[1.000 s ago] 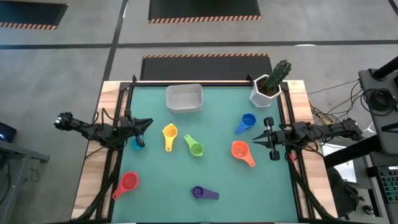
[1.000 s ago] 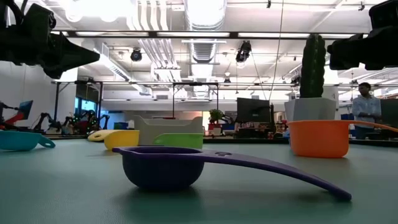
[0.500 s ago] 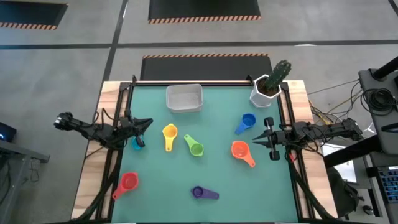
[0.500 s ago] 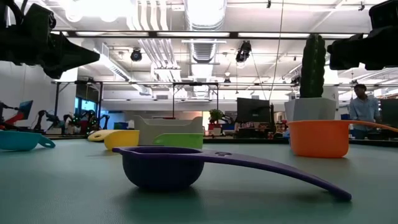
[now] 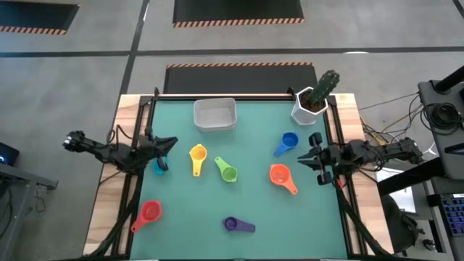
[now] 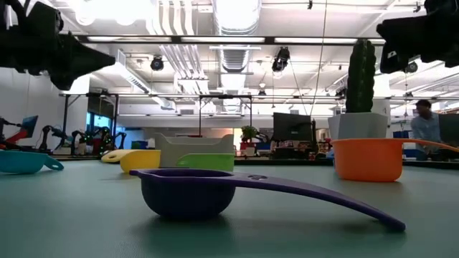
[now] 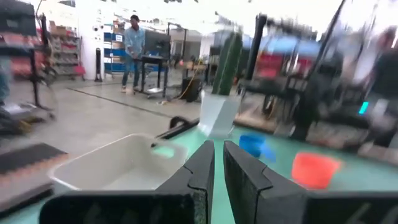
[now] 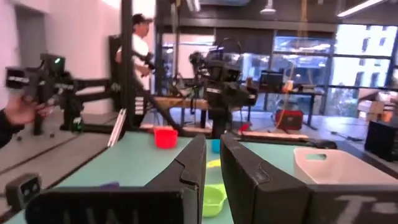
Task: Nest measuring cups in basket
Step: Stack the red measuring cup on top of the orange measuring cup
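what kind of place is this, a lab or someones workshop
Most likely a robotics lab in an open industrial hall. Beyond the green table, the low view shows exposed ceiling ducts, monitors on desks, and other robot arms along the far wall.

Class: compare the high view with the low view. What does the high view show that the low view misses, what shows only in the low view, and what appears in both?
Only the high view shows the red cup, the whole blue cup and the inside of the basket. Only the low view shows the room behind, with a person at the right. Both show the purple cup, orange cup, teal cup, yellow cup, green cup and cactus pot.
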